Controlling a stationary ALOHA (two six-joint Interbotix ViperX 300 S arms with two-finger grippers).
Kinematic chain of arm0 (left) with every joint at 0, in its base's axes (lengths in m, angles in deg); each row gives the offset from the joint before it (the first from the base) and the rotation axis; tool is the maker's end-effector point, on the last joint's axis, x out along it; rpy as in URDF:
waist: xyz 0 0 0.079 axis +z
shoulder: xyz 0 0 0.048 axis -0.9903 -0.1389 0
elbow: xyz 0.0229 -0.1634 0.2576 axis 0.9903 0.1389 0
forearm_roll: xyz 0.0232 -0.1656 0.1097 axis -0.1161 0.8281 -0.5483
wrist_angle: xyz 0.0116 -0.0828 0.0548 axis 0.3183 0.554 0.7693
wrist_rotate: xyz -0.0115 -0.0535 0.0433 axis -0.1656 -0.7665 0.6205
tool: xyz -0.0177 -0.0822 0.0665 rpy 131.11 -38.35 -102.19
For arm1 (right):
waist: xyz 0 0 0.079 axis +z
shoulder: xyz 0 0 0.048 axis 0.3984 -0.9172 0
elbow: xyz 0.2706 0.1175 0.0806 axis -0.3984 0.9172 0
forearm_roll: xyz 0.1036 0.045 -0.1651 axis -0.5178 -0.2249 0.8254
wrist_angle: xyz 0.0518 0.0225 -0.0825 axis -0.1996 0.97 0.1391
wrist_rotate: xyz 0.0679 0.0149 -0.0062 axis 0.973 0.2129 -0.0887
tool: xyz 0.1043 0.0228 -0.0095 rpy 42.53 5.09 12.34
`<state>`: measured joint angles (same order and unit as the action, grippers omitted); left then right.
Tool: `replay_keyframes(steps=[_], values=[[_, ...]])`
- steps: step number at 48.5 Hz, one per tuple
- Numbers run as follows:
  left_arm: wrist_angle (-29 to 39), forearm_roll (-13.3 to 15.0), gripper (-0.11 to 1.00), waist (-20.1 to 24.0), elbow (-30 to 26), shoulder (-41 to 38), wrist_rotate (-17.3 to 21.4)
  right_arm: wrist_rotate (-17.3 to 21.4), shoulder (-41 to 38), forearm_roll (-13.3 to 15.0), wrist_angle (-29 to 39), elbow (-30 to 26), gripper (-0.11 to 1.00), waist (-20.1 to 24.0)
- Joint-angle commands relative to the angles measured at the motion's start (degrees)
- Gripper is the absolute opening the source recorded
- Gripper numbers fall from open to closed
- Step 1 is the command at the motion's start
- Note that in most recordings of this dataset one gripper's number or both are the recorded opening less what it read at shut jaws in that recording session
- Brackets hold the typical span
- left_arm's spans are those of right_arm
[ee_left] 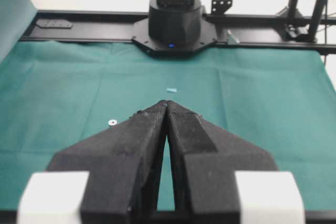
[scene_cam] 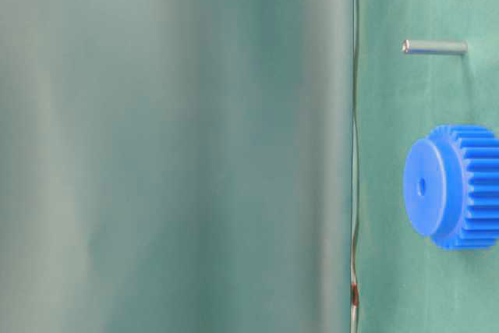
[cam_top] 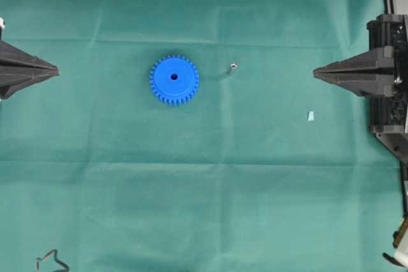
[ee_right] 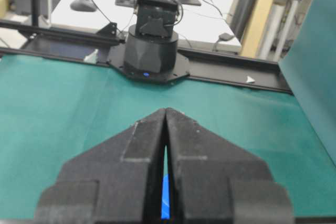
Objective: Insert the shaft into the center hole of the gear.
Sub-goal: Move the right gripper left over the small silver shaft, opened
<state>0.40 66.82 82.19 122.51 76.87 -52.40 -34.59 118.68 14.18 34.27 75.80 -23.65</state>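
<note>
Right gripper [cam_top: 315, 73] pinched shut and empty, left gripper [cam_top: 57, 69] likewise, both parked at the cloth's edges.
The shaft [cam_top: 233, 66] stands upright just right of the gear [cam_top: 174, 79], nearer the right gripper.

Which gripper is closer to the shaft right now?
Right. The right gripper sits at the right edge, level with the shaft. The left gripper is at the far left, beyond the gear.
</note>
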Motion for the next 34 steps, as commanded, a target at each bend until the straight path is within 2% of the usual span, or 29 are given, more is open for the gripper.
replay_keyframes(steps=[1,26,30,34], values=[[1.7,-0.9,0.0,-0.1,-2.2,-0.6,-0.2,-0.4,-0.3,0.0,0.2,-1.5,0.03,-0.1],[3.0,-0.9,0.0,0.0,-2.4,-0.2,-0.4,0.1,-5.4,-0.6,2.5,-2.7,0.03,-3.3],[3.0,-0.8,0.0,-0.1,-2.4,-0.2,-0.4,0.1,-7.6,-1.3,2.0,-2.5,0.12,-3.9],[3.0,-0.9,0.0,0.0,-2.4,-0.3,-0.4,0.1,-10.8,-2.5,0.4,-2.5,0.31,-4.8]])
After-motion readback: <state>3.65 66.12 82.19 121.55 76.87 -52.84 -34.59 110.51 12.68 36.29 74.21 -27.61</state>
